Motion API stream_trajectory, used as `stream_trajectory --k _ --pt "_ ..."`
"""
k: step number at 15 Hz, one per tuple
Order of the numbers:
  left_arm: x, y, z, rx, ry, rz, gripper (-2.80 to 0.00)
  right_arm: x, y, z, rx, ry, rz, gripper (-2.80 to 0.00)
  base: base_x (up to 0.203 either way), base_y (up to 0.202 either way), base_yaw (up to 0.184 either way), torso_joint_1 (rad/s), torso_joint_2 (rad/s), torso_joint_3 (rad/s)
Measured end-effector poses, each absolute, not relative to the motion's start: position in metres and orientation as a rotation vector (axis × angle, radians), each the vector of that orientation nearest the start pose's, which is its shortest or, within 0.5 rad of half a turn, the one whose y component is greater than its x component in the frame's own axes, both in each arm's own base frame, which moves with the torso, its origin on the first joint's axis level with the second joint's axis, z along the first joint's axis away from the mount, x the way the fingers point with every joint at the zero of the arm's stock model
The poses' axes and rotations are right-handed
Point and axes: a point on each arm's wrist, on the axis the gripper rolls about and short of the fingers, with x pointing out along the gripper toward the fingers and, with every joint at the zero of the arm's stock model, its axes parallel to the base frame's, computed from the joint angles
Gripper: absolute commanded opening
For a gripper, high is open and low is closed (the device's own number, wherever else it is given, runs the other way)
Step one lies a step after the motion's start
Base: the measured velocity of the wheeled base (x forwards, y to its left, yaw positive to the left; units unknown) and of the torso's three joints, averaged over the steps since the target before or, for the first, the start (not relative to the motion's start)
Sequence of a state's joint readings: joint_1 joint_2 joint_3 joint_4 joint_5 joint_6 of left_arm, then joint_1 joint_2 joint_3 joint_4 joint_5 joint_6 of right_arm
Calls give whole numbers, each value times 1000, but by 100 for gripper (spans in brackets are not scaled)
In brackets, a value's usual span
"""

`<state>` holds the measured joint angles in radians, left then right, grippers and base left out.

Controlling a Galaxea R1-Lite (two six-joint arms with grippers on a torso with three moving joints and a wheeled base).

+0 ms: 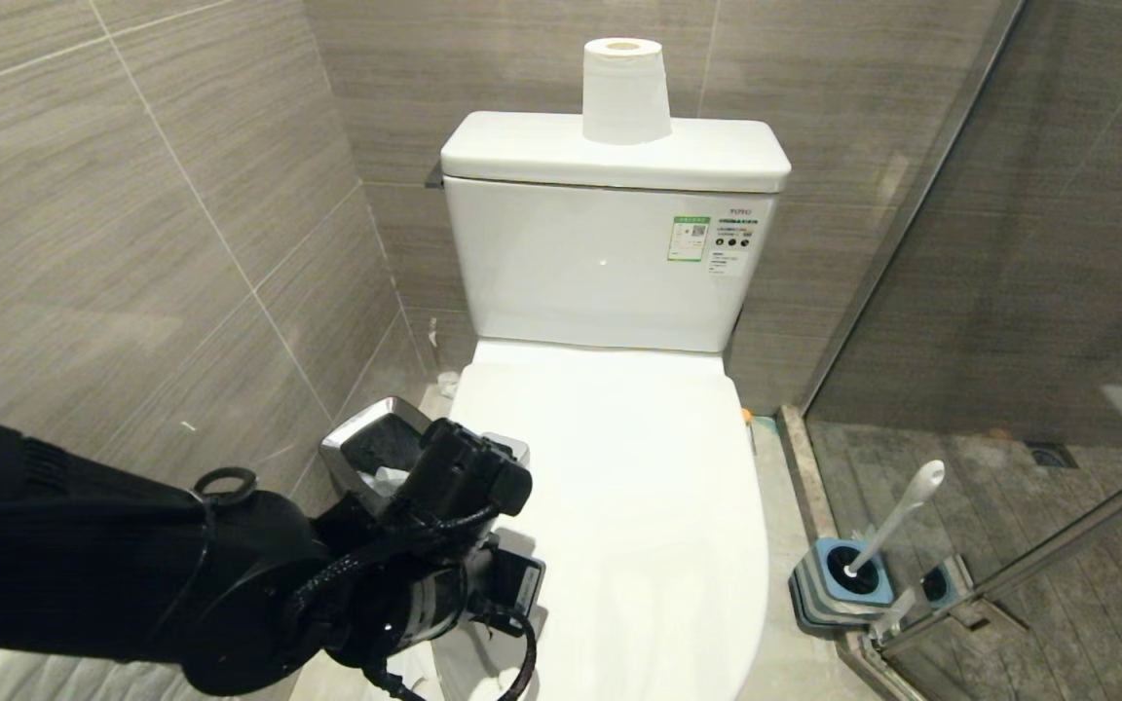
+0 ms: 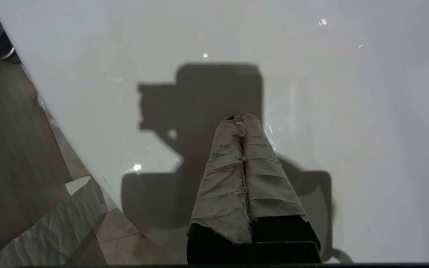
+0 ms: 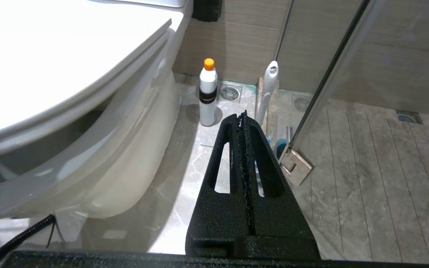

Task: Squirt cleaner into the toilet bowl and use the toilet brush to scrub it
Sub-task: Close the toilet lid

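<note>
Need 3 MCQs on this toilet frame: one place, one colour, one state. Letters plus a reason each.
1. Where does the long white-handled toilet brush stand?
A. in its square blue-and-grey holder on the floor to the toilet's right
B. on the cistern
C. in the left gripper

2. What colour is the cap of the small white cleaner bottle?
A. green
B. orange
C. black

3. How is the glossy white toilet lid?
A. raised
B. removed
C. down

Key: 1 A, the head view shows the handle leaning out of the holder by the glass door. 2 B, the right wrist view shows an orange cap. 3 C, the lid lies flat over the bowl beneath the shut left gripper.
</note>
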<state>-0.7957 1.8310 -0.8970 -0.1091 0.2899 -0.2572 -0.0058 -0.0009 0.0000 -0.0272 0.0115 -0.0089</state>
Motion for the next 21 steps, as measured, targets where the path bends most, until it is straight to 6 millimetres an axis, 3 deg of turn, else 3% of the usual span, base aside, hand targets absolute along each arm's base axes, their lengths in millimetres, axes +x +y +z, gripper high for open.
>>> stream_trajectory --k 14,21 --pt "243 -232 67 201 708 -63 -280 -23 0 78 -9 -28 5 -280 0 0 0 0 0 0" --pt "245 -232 56 183 717 -10 -280 -23 0 78 -9 -28 5 -280 0 0 0 0 0 0"
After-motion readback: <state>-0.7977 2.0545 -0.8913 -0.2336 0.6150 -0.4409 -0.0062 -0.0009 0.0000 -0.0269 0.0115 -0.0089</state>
